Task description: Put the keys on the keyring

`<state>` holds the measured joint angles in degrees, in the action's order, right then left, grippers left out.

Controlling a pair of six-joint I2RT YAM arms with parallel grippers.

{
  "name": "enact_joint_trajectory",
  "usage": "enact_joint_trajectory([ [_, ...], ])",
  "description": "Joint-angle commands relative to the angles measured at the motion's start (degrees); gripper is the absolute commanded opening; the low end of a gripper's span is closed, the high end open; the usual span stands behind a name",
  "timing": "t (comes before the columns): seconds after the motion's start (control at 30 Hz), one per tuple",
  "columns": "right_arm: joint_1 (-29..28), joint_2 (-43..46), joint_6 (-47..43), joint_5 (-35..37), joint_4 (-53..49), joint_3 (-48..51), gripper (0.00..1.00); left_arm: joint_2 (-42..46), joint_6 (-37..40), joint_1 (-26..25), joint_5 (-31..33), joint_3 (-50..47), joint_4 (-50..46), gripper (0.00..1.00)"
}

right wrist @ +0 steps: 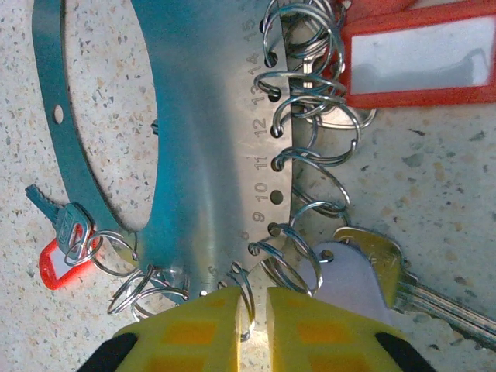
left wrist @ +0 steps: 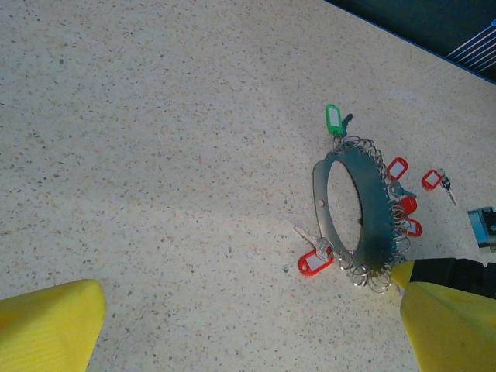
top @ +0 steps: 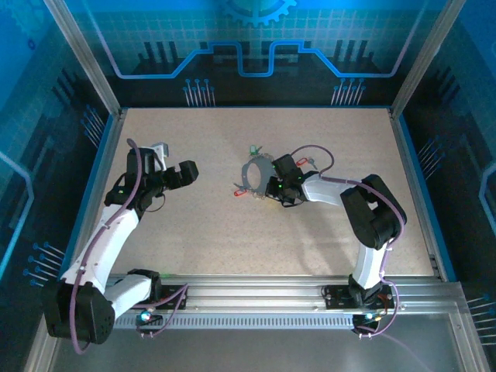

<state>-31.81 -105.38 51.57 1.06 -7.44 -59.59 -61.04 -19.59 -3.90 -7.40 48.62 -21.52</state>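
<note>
Right end effector (right wrist: 260, 325): fingers almost pressed together, pinching one wire ring at the edge of the keyring (right wrist: 201, 155). A silver key (right wrist: 372, 260) runs partly under one finger.

Keyring: a flat metal band with numbered holes and wire rings along its outer edge. It lies near the centre of the speckled worktop (top: 194, 240). A red-tagged key (left wrist: 314, 260) hangs from one end and a green tag (left wrist: 333, 118) from the other. A loose red-tagged key (left wrist: 432, 180) lies on the worktop just beside the band, apart from it.

Left end effector (left wrist: 248, 333): fingers fully spread, holding nothing. It hangs over bare worktop, well apart from the keyring.
</note>
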Motion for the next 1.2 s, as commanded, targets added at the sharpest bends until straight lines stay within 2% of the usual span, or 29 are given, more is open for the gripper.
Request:
enact_joint_trajectory([
  [0.0,0.53,-0.64,0.47,0.72,0.77,0.97,0.12,-0.2,-0.54,-0.18,-1.21,-0.43,0.25,0.99],
  [0.17,0.55,-0.42,0.21,0.79,1.11,0.97,0.11,-0.15,-0.57,-0.21,-1.21,-0.36,0.25,0.99],
  [0.37,0.55,0.69,-0.45,0.7,1.54,1.22,0.06,-0.13,-0.47,-0.23,-1.29,-0.45,0.36,0.99],
  [0.47,0.36,1.91,-1.43,0.7,1.17,1.27,0.05,-0.1,-0.36,-0.23,-2.96,-0.26,0.9,0.99],
  [0.67,-0.31,4.75,-9.26,1.05,-2.99,-0.51,0.04,4.26,0.02,-3.46,-11.72,-3.9,12.3,0.99],
  [0.7,-0.37,5.39,-11.45,1.58,-4.25,-1.0,0.0,4.43,-0.01,-4.41,-13.11,-4.31,13.82,0.99],
  [0.83,-0.66,8.32,-20.08,1.53,-7.63,-2.33,0.0,2.7,2.64,-7.86,-17.23,-3.12,14.69,0.96],
  [0.97,-0.34,11.96,-26.92,-0.23,-6.67,-1.39,0.0,1.53,5.2,-9.36,-21.68,-3.06,17.52,0.95],
  [1.07,-0.04,14.6,-31.28,-4.01,-4.79,-0.45,0.0,2.54,9.85,-9.91,-26.74,-5.56,23.9,0.95],
  [1.17,0.17,16.11,-35.19,-7.79,-5.07,-0.61,0.0,4.53,18.66,-10.89,-29.51,-8.64,28.5,0.92],
])
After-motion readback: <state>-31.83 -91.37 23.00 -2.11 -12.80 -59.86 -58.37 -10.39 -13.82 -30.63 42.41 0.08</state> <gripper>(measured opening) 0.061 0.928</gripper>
